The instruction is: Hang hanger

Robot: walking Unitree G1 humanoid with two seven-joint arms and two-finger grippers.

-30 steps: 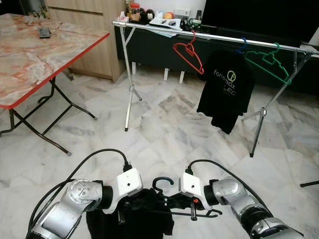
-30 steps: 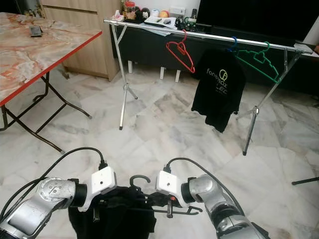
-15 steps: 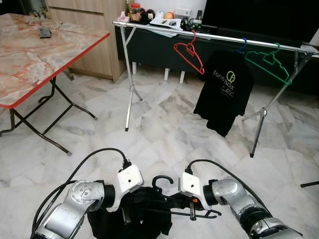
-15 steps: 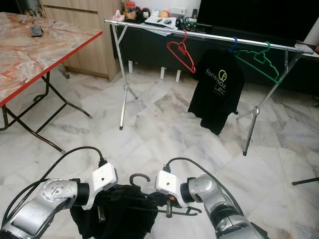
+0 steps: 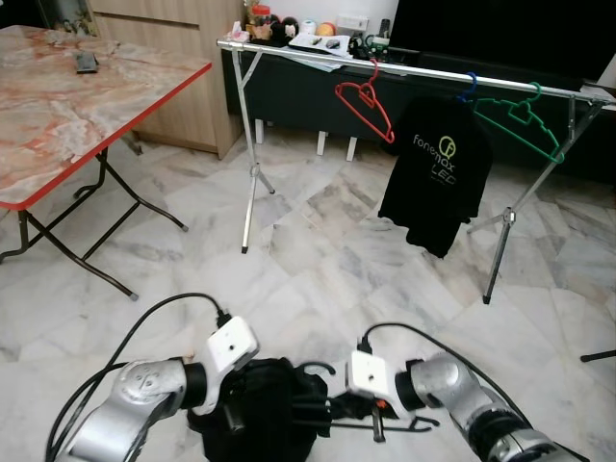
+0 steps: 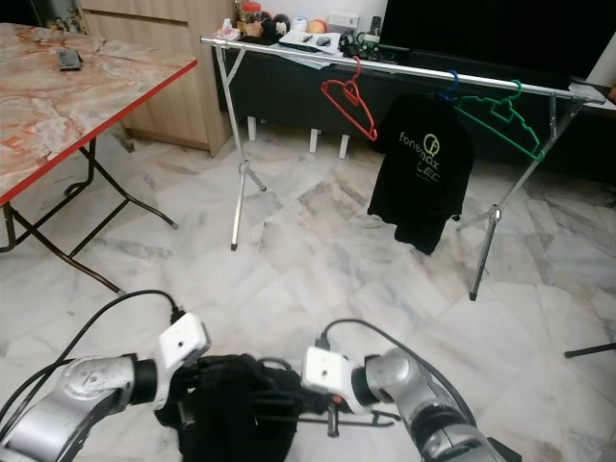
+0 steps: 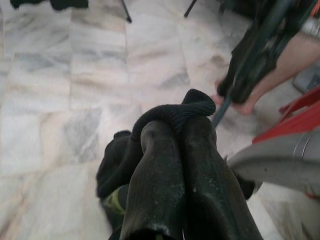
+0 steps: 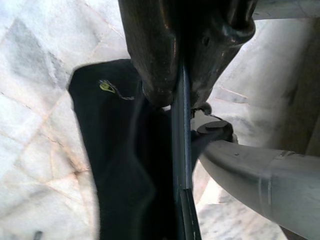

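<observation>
Head view: low before the robot, a black wire hanger [image 5: 371,422] carries a limp black shirt [image 5: 260,409] over the marble floor [image 5: 318,241]. Left wrist: left pincer [image 7: 175,150] clamped on knit cloth. Right wrist: right pincer [image 8: 177,97] pinches the thin hanger bar

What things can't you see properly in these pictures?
- Black hanger: in the eye views, the black garment covers its left half.
- Garment's lower part: cut off by the bottom edge.
- Items on the far shelf: too small to identify.
- Person's foot, left wrist view: partly behind the dark hanger and the right gripper.
</observation>
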